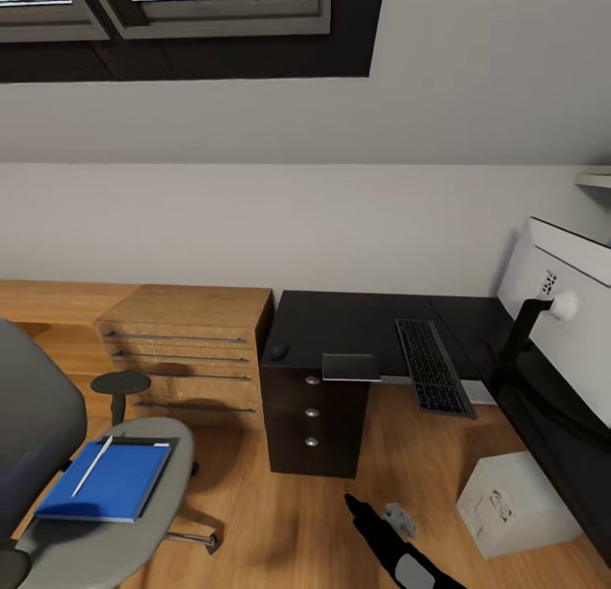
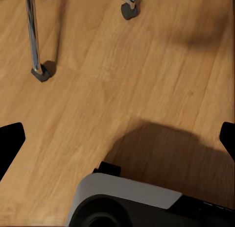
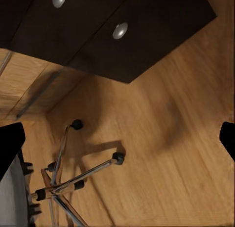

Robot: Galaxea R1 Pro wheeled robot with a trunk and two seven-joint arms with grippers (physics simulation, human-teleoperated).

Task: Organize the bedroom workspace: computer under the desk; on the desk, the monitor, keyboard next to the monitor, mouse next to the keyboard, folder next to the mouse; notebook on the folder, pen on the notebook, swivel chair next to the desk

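My right arm (image 1: 399, 548) reaches forward low over the wooden floor (image 1: 280, 521); its gripper (image 3: 117, 134) has fingertips (image 3: 10, 143) spread to the edges of the right wrist view, jaws wide apart and empty. My left gripper (image 2: 117, 138) is likewise spread wide and empty above bare floor, near a chrome chair leg (image 2: 32, 36).

Near left: the swivel chair (image 1: 51, 453), with the blue folder (image 1: 110, 483) flat on its seat, a dark notebook (image 1: 136, 443) showing at the folder's far edge and the pale pen (image 1: 92, 466) lying across the folder. Near right: the computer (image 1: 513, 504) stands on the floor beside the desk's right wing.

Middle: the black drawer unit (image 1: 314, 419) under the desk (image 1: 348, 317). On the desk top lie the mouse (image 1: 279, 351) at the left edge and the keyboard (image 1: 433, 367), overhanging the near edge. The monitor (image 1: 564, 317) stands on the right wing, white back showing.

Far left: wooden shelving (image 1: 182, 351) against the grey wall; a skylight (image 1: 170, 12) above.
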